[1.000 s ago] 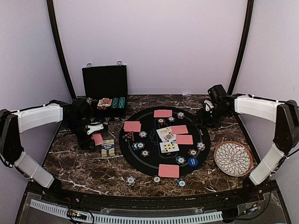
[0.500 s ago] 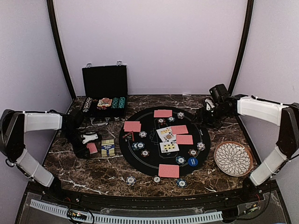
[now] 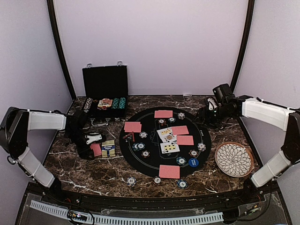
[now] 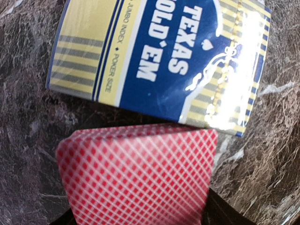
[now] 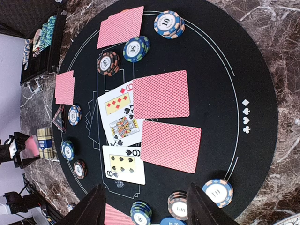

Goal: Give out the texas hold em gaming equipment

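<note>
Table [image 3: 84, 173]: marble, everything is laid out on it.
Mat [image 3: 147, 164]: round, black, placed centre so the deal has a defined play area.
Case [image 3: 105, 82]: stood open at rear left. Spare chips are racked in its tray, off the play area, within the left arm's reach.
Plate [image 3: 234, 159]: parked right of the mat, nothing seen on it.

Right gripper [image 5: 146, 197]: held up at the far right, clear of the mat. Fingers are spread wide with nothing between them. Probably kept back so the layout is not disturbed.
Left gripper [image 3: 91, 143]: lowered at the left, just beside the card box [image 3: 108, 148].
Deck [image 4: 136, 178]: red-backed, seen between the left fingers, one edge touching or just short of the box. Whether it is clamped or already loosened cannot be told. Judged: it is being parked next to its box because dealing looks finished.

Cards on the mat: face-down cards [image 3: 169, 171] are set at the near, far and left edges, presumably one hand per seat. Face-up cards [image 3: 169, 147] are grouped mid-mat as the shared board, with two more face-down beside them.

Chips [image 3: 181, 161]: small stacks are spread around the mat, and three more lie on the marble near its front edge, likely stakes per seat.
Blue disc [image 3: 193, 162]: placed at the mat's near right.
Red triangle token [image 5: 59, 118]: placed by the left hand of cards.

Task judged nearly complete.
</note>
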